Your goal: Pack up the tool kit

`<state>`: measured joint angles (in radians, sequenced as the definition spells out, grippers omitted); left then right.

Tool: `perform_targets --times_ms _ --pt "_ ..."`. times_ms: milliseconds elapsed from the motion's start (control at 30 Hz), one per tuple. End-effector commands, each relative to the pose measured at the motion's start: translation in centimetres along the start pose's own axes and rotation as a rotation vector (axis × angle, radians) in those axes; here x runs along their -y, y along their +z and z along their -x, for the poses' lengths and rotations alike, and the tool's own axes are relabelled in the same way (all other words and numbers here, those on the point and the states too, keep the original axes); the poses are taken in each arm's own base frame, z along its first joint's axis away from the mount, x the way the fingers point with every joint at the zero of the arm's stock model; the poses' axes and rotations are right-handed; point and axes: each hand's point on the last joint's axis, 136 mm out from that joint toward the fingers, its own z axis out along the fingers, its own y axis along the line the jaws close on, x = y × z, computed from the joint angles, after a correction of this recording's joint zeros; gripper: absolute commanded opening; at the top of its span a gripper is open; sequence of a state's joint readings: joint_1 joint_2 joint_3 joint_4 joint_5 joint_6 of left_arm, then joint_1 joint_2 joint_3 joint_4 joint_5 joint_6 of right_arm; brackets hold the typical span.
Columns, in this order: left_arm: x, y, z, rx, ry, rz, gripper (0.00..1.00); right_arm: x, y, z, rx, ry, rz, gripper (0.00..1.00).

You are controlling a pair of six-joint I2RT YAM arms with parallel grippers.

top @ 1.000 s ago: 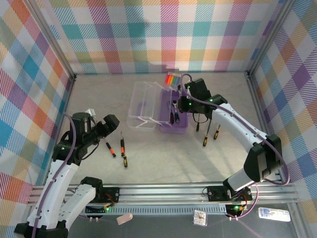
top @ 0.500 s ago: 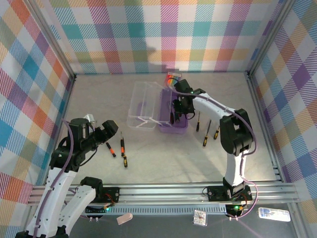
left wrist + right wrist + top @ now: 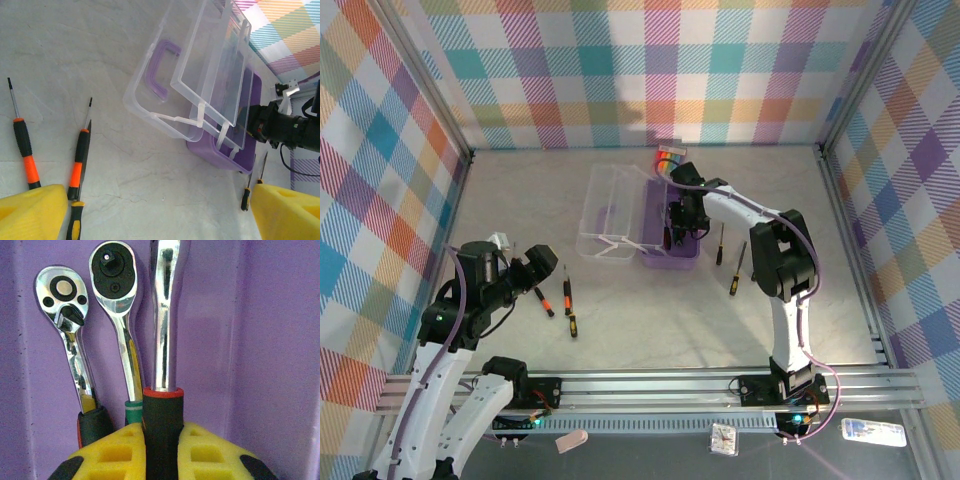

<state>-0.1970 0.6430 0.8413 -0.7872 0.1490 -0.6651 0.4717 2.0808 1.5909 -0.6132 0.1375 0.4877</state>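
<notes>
Top external: the kit [image 3: 640, 215] is seen lying open toward the far edge of the table [image 3: 650, 330], about midway along it, with the clear lid [image 3: 610, 215] folded out left of the purple base [image 3: 670, 262]. The right gripper [image 3: 675, 228] is lowered into the base. The left gripper [image 3: 542, 258] is held toward the left edge, beside three screwdrivers [image 3: 567, 295]. Three further screwdrivers [image 3: 737, 268] are left just right of the base.

Left wrist: the left gripper [image 3: 155, 192] is shown with jaws spread wide and nothing between them. The kit is framed ahead, a purple handle [image 3: 160, 70] on its lid.

Right wrist: the right gripper [image 3: 162, 440] is clamped on the black grip of a chrome tool [image 3: 165, 315], laid beside two ratchets [image 3: 65, 295] on the base floor.

The kit is judged light, stiff, smooth plastic with a freely swinging lid. It is best taken by the handle, or by the lid's free edge for closing. The steel tools are judged hard and slick on the shaft, so the rubber grip is preferred.
</notes>
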Motion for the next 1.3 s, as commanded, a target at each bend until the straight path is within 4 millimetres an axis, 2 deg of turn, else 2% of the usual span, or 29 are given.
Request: perform_targets --times_ms 0,233,400,600,767,900,1000,1067,1167,1267 --pt "0.1 -0.1 -0.7 -0.026 0.003 -0.018 0.94 -0.2 0.0 0.8 0.007 0.024 0.012 0.15" --pt "0.4 -0.6 -0.3 -0.013 0.027 -0.017 0.94 -0.1 -0.4 1.2 -0.007 0.027 -0.001 0.27" --pt "0.8 -1.2 0.2 -0.008 0.053 -0.001 0.95 -0.3 -1.3 1.8 -0.001 0.026 0.005 0.27" --pt "0.8 -1.4 0.3 -0.009 0.06 0.0 0.95 -0.3 -4.9 3.2 0.072 0.029 0.014 0.3" --pt "0.6 -1.3 0.0 -0.02 0.06 0.006 0.95 -0.3 -6.5 3.0 0.086 0.018 0.023 0.33" --pt "0.0 -1.2 -0.3 -0.028 0.061 0.032 0.95 -1.1 -11.2 2.6 0.163 0.023 0.133 0.34" --pt "-1.3 -0.6 -0.9 -0.049 0.053 0.087 0.93 -0.9 -14.6 1.2 0.226 0.024 0.196 0.35" --pt "-2.6 -0.1 -1.4 -0.072 0.045 0.138 0.91 0.0 -15.6 -0.5 0.251 0.033 0.209 0.36" --pt "-4.0 0.8 -2.1 -0.103 0.04 0.199 0.86 2.6 -16.1 -3.3 0.273 0.073 0.17 0.36" --pt "-4.6 1.8 -2.8 -0.137 0.035 0.216 0.8 5.3 -15.6 -6.2 0.266 0.084 0.104 0.36"
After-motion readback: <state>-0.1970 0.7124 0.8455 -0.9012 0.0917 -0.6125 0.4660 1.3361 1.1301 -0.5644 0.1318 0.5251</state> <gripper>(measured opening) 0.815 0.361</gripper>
